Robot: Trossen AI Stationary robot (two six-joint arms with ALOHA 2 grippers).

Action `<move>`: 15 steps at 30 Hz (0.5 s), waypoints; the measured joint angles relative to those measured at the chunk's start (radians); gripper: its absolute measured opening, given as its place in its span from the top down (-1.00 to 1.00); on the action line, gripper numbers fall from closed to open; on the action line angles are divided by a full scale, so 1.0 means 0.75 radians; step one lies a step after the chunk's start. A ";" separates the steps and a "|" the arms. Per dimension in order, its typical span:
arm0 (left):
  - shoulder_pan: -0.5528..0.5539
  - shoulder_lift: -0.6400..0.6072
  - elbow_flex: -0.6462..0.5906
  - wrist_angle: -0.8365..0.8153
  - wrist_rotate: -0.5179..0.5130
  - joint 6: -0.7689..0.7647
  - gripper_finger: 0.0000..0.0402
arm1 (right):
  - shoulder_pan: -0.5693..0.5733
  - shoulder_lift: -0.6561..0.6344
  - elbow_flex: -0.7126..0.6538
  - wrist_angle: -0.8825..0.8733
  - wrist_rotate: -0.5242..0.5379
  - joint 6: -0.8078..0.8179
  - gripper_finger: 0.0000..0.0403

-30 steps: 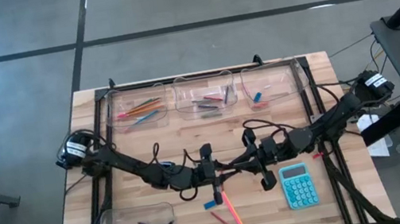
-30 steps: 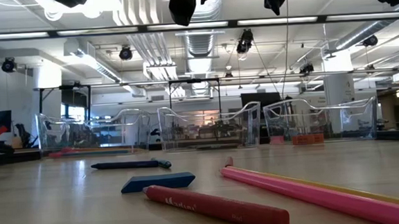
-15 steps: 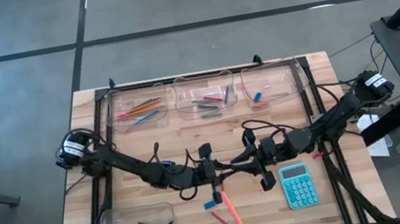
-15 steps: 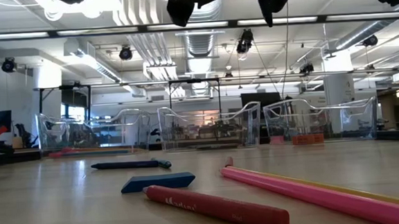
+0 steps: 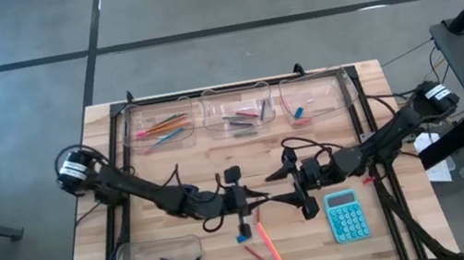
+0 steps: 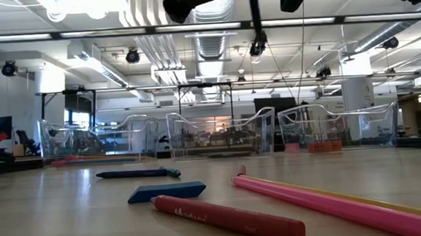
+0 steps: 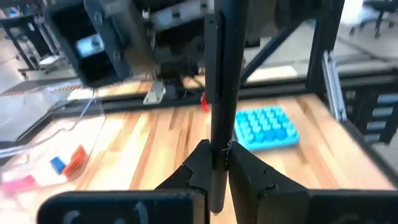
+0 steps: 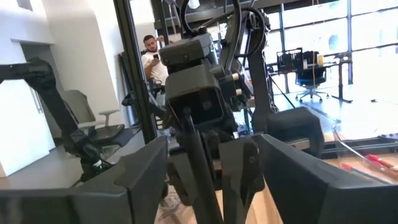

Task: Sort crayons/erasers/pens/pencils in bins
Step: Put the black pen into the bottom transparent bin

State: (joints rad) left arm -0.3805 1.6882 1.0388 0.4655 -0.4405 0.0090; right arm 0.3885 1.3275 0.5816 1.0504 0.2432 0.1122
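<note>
- Pen (image 7: 219, 93), a slim dark stick, is standing upright in the left gripper (image 7: 214, 163), which is clenching on it above the middle of the table (image 5: 126, 165); if the grip is weak, it may be slipping and falling.
- Right gripper (image 5: 301, 195) is hanging just beside with its jaws spread wide, gripping nothing; the arms may be colliding if they move together.
- Pen's bin (image 5: 126, 254), the clear tub at the near-left corner, is already holding dark pens; a tilted drop could be missing it.

Dark jointed arms, seemingly black looping cables.
</note>
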 joint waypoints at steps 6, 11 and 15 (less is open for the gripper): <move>-0.023 -0.158 -0.002 -0.254 -0.032 -0.037 0.92 | 0.000 -0.060 0.000 -0.095 -0.002 0.008 -0.29; -0.118 -0.286 -0.004 -0.426 -0.106 -0.041 0.92 | 0.001 -0.062 0.000 -0.120 -0.005 0.006 -0.26; -0.214 -0.417 0.006 -0.694 -0.162 -0.073 0.92 | 0.001 -0.062 0.000 -0.142 -0.006 0.055 -0.25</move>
State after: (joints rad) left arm -0.5411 1.3757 1.0434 -0.0547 -0.5617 -0.0462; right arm 0.3896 1.2808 0.5816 0.9441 0.2390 0.1532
